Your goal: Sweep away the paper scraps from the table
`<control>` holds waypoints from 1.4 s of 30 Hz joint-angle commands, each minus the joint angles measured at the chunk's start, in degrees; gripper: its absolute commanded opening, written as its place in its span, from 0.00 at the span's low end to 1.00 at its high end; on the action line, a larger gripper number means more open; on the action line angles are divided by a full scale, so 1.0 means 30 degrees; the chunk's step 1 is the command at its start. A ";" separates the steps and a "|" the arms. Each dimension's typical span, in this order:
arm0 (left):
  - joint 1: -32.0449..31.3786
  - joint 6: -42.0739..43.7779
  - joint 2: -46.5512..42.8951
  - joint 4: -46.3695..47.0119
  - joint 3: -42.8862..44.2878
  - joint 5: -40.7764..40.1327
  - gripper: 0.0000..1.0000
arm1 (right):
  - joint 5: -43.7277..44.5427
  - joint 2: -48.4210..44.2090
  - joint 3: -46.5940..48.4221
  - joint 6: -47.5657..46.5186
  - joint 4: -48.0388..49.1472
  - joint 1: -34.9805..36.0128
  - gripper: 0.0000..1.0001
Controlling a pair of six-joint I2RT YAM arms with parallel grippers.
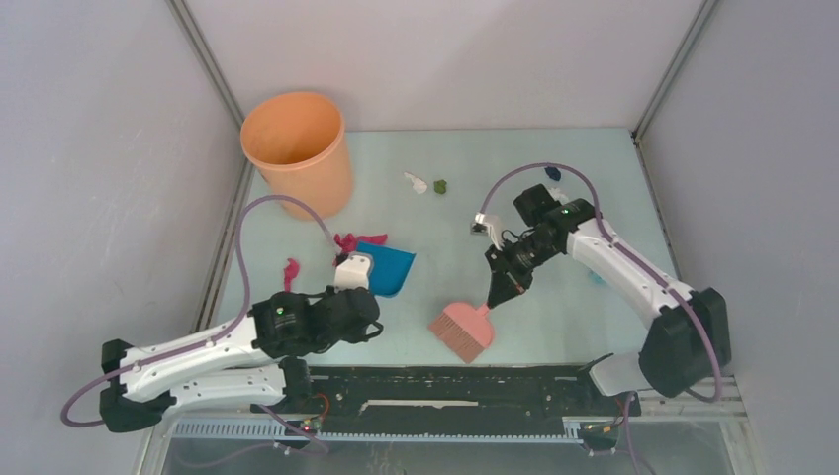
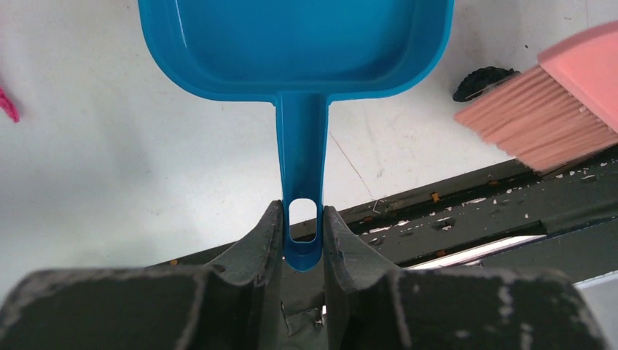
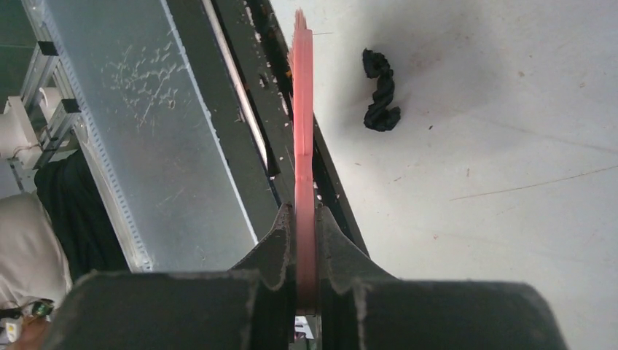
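Paper scraps [image 1: 346,240] lie scattered over the pale green bench [image 1: 554,307]. Nearest, a black scrap [image 3: 381,91] sits just beside the bristles of the pink brush [image 1: 463,330], whose flat handle the right jaws pinch tight. To the left, the left jaws clamp the end of the blue dustpan [image 2: 299,44] handle. Two magenta scraps [image 1: 289,272] lie near the pan. Farther back, a white scrap [image 1: 416,183] and an olive green scrap [image 1: 441,185] sit side by side, with a dark blue scrap [image 1: 552,173] to their right. An orange bucket [image 1: 299,153] stands at the far left.
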 commanded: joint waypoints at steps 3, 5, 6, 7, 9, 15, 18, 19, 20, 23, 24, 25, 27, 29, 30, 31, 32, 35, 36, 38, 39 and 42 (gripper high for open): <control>0.0086 -0.1882 -0.2253 -0.1854 -0.0219 -0.0723 0.00 | 0.3253 0.1717 0.1969 0.1809 0.1037 -0.0344 0.00; 0.0086 -0.2108 -0.2811 -0.2500 0.0096 -0.0930 0.00 | 0.4716 0.2077 0.2383 0.2521 0.1917 -0.0978 0.00; 0.0086 -0.2222 -0.3144 -0.2828 0.0275 -0.1075 0.00 | 0.5286 0.2284 0.2679 0.2799 0.2236 -0.1297 0.00; 0.0086 -0.2350 -0.3325 -0.3173 0.0571 -0.1254 0.00 | 0.5632 0.2508 0.3050 0.3077 0.2397 -0.1783 0.00; 0.0086 -0.2562 -0.3690 -0.3859 0.1044 -0.1631 0.00 | 0.5820 0.2816 0.4012 0.3362 0.2436 -0.2416 0.00; 0.0086 -0.2881 -0.4341 -0.6698 0.3763 -0.2474 0.00 | 0.3249 0.2384 0.6284 0.4295 0.1496 -0.2026 0.00; 0.0086 -0.2819 -0.5030 -0.7010 0.5039 -0.2517 0.00 | 0.2280 0.3046 0.7737 0.5072 0.1517 -0.0338 0.00; 0.0086 -0.3034 -0.5344 -0.7003 0.5284 -0.2552 0.00 | 0.1791 0.3445 0.8348 0.5502 0.1702 0.0235 0.00; 0.0086 -0.3213 -0.5650 -0.6995 0.5538 -0.2574 0.00 | 0.1295 0.4030 0.8915 0.5991 0.1909 0.0576 0.00; 0.0083 -0.3707 -0.6296 -0.6973 0.5696 -0.2766 0.00 | 0.0371 0.6063 1.0890 0.7820 0.3160 0.1767 0.00; 0.0086 -0.3861 -0.6487 -0.6973 0.5568 -0.2890 0.00 | 0.0158 0.6708 1.1426 0.8229 0.3754 0.2151 0.00; 0.0086 -0.4016 -0.6625 -0.7002 0.5504 -0.3005 0.00 | 0.0043 0.7441 1.2013 0.9094 0.4458 0.2540 0.00; 0.0086 -0.4210 -0.6706 -0.7002 0.5388 -0.3155 0.00 | -0.0213 0.8687 1.3029 1.0873 0.6080 0.3146 0.00; 0.0086 -0.4227 -0.6565 -0.7004 0.5518 -0.3268 0.00 | -0.0662 0.9822 1.3737 1.3150 0.8039 0.3683 0.00; 0.0079 -0.4230 -0.6444 -0.7002 0.5644 -0.3327 0.00 | -0.0935 1.0525 1.3921 1.4594 0.9219 0.3918 0.00; 0.0085 -0.4234 -0.6330 -0.7002 0.5802 -0.3433 0.00 | -0.1058 1.0972 1.3995 1.6085 1.0528 0.4218 0.00; 0.0086 -0.4242 -0.6202 -0.7002 0.5980 -0.3567 0.00 | -0.0530 1.1365 1.4092 1.7462 1.1618 0.4585 0.00; 0.0071 -0.4222 -0.5768 -0.7004 0.6350 -0.3966 0.00 | 0.1175 1.2389 1.4006 2.1039 1.4352 0.5801 0.00; 0.0084 -0.4182 -0.5660 -0.7002 0.6403 -0.4011 0.00 | 0.1646 1.2648 1.3808 2.2201 1.5297 0.6127 0.00; 0.0084 -0.4147 -0.5374 -0.7002 0.6465 -0.4046 0.00 | 0.1922 1.3286 1.3497 2.4461 1.7384 0.6819 0.00; 0.0086 -0.4136 -0.5299 -0.7002 0.6491 -0.4013 0.00 | 0.2091 1.3690 1.3620 2.5152 1.7983 0.7210 0.00; 0.0086 -0.4167 -0.5235 -0.6975 0.6434 -0.3868 0.00 | 0.4429 1.5258 1.5740 2.6109 1.6582 0.8463 0.00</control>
